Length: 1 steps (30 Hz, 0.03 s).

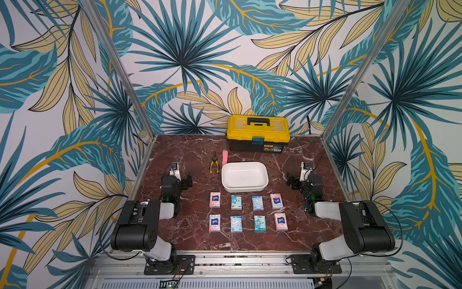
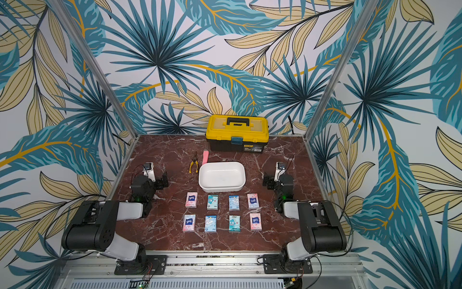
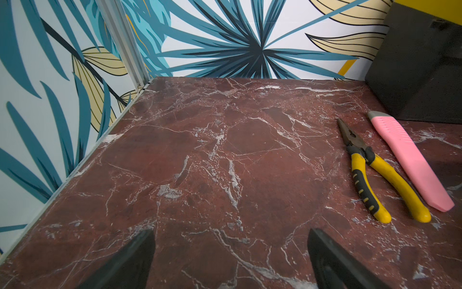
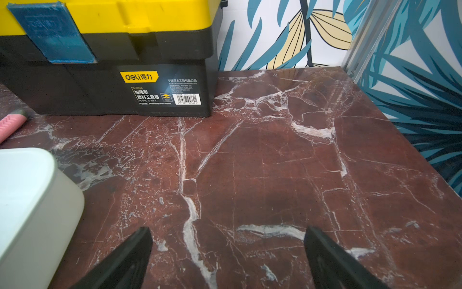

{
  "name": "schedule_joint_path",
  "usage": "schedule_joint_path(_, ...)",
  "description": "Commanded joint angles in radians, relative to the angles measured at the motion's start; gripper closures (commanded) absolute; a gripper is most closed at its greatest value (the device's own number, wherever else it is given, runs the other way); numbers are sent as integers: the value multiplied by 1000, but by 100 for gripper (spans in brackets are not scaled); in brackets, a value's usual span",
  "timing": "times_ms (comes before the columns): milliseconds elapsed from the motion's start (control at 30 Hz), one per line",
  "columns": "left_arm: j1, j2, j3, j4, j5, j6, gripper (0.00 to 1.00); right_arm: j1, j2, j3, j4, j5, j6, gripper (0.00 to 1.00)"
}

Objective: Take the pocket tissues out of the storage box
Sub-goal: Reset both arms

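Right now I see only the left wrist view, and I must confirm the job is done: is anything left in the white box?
Observer: No, the white box is empty in both top views.
Operator: Where are the tissue packs?
Observer: All eight tissue packs lie on the table in two rows of four, on the robot's side of the box.
Operator: And the right arm?
Observer: The right arm sits beside the box, apart from it, jaws open and empty.
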Motion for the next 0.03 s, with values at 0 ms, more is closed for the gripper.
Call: schedule_joint_path(0, 8, -14, 29, -4, 11, 0, 0, -2, 0, 10, 21, 10, 11, 1)
